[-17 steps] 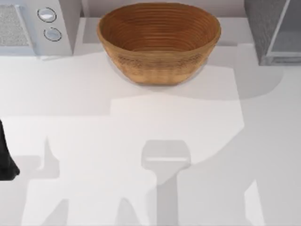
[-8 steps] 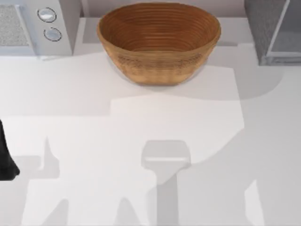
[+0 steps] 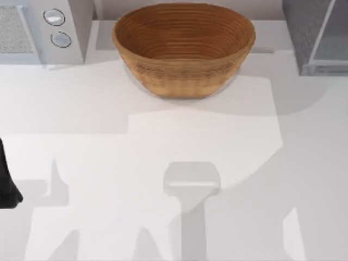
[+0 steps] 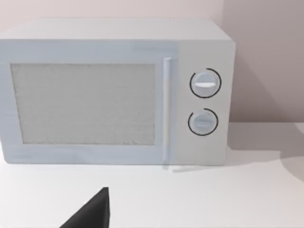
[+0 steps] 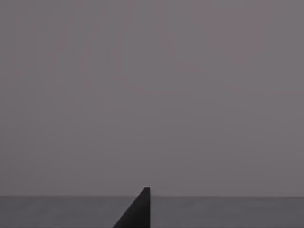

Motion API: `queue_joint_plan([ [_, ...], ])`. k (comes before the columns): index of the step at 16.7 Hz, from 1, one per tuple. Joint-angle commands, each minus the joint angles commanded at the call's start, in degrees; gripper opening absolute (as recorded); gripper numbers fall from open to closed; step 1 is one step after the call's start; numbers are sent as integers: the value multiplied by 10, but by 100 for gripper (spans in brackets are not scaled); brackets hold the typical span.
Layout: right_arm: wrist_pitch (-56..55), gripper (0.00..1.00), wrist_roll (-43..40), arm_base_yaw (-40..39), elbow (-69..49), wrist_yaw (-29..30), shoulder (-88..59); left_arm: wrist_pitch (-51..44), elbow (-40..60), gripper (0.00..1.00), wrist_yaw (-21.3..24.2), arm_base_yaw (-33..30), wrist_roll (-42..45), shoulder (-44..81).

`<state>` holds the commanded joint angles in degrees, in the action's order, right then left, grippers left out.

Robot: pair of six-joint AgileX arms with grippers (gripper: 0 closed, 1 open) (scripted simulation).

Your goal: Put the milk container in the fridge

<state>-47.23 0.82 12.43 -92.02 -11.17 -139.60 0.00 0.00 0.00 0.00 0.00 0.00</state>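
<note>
The milk container is out of view. The fridge [image 3: 304, 32], a dark-grey speckled cabinet with a pale door panel [image 3: 333, 41], stands at the table's back right corner. My left arm [image 3: 6, 182] is a dark shape at the table's left edge, about halfway back. A dark part of my left gripper [image 4: 92, 213] points toward the light-grey appliance with two round knobs [image 4: 118, 92]. In the right wrist view, a dark part of my right gripper [image 5: 137, 211] stands before a plain grey surface.
A large woven brown basket [image 3: 184, 49] sits at the back centre, its inside bare where it shows. The knobbed appliance [image 3: 41, 30] takes up the back left corner. The white tabletop [image 3: 179, 163] carries broad grey shadows.
</note>
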Motion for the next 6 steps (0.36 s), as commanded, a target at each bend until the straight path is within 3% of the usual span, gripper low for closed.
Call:
queue_joint_plan([
  [6,0,100,0,0,0,0,0,0,0,100,0,0,0,0],
])
